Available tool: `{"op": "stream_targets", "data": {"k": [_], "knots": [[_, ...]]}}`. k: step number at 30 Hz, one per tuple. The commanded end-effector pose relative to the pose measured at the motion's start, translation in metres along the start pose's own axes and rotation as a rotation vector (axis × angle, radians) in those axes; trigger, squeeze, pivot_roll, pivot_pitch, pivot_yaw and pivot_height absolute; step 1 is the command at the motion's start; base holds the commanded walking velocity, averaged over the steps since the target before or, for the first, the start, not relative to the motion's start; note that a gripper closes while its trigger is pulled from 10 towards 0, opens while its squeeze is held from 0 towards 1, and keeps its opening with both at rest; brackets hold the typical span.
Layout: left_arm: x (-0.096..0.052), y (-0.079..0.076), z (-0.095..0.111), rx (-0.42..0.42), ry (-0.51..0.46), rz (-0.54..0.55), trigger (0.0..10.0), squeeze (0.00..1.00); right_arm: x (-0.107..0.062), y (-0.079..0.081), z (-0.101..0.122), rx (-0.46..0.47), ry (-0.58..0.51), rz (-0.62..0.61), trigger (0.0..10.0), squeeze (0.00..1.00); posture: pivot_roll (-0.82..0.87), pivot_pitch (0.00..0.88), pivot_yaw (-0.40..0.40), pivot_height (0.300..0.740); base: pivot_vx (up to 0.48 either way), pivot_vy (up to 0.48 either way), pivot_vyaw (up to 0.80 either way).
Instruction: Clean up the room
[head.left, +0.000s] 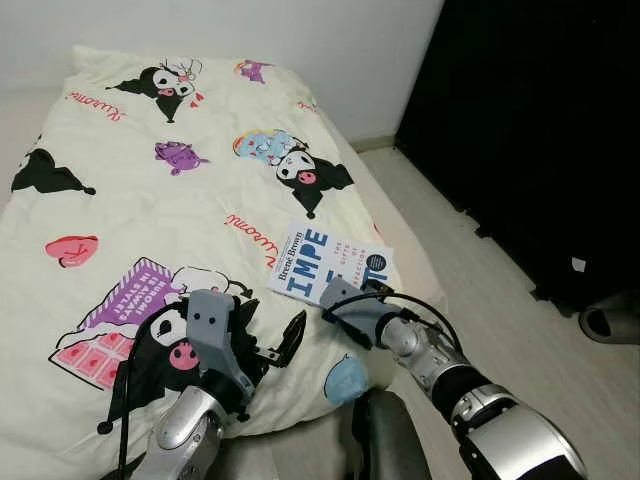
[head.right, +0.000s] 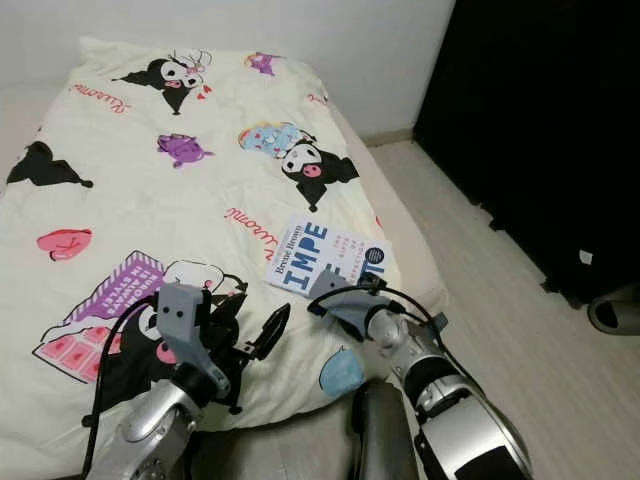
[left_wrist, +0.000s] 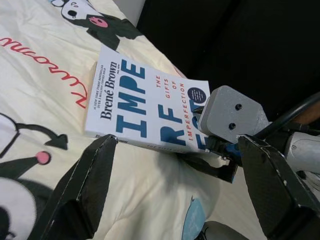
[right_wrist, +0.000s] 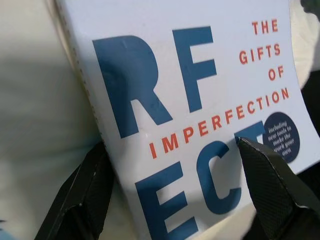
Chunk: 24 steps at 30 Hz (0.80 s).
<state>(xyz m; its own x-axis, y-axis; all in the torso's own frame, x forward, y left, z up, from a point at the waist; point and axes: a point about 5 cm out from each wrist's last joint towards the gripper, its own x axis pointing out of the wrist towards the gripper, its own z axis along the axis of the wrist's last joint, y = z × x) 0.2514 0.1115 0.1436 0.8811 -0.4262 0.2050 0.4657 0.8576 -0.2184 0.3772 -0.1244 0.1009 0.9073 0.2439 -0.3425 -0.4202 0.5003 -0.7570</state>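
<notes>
We are straddling the near end of the white paperback book with blue lettering (head.left: 328, 262), lying at the cream cartoon-print bedspread's (head.left: 150, 215) right edge, with our right gripper (right_wrist: 172, 192), fingers apart; the book's long axis is running away from it. Our left gripper (left_wrist: 180, 190) is hovering open farther off.

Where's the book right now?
The white book lies flat on the cartoon-print bedspread near the bed's right edge, ahead of the robot. The right gripper is at its near end, open fingers straddling it; the left gripper is to its left.

Book (head.left: 325, 260) on bed (head.left: 150, 210) near its right edge, floor (head.left: 480, 270) right of bed
</notes>
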Motion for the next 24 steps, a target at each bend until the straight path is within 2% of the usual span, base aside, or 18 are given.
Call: {"op": "stream_targets", "data": {"k": [1, 6, 12, 17, 24], "knots": [[-0.003, -0.002, -0.002, -0.031, 0.005, 0.009, 10.0, 0.00, -0.003, -0.004, -0.016, -0.025, 0.066, -0.023, 10.0, 0.00, 0.03, 0.336, -0.147, 0.524, 0.000, 0.000, 0.00], [-0.002, -0.002, 0.000, -0.043, -0.007, 0.023, 10.0, 0.00, -0.005, -0.016, -0.021, -0.091, 0.094, -0.078, 10.0, 0.00, 0.03, 0.341, -0.154, 0.524, 0.000, 0.000, 0.00], [-0.003, -0.002, 0.002, -0.061, -0.012, 0.042, 10.0, 0.00, -0.005, -0.028, -0.019, -0.155, 0.074, -0.146, 10.0, 0.00, 0.03, 0.348, -0.159, 0.524, 0.000, 0.000, 0.00], [-0.003, -0.001, 0.003, -0.061, -0.017, 0.050, 10.0, 0.00, -0.005, -0.038, -0.013, -0.164, 0.043, -0.196, 10.0, 0.00, 0.03, 0.346, -0.162, 0.524, 0.000, 0.000, 0.00], [-0.002, 0.004, 0.004, -0.053, -0.024, 0.080, 10.0, 0.00, -0.005, -0.042, -0.008, -0.160, 0.009, -0.226, 10.0, 0.00, 0.03, 0.343, -0.161, 0.524, 0.000, 0.000, 0.00]]}}
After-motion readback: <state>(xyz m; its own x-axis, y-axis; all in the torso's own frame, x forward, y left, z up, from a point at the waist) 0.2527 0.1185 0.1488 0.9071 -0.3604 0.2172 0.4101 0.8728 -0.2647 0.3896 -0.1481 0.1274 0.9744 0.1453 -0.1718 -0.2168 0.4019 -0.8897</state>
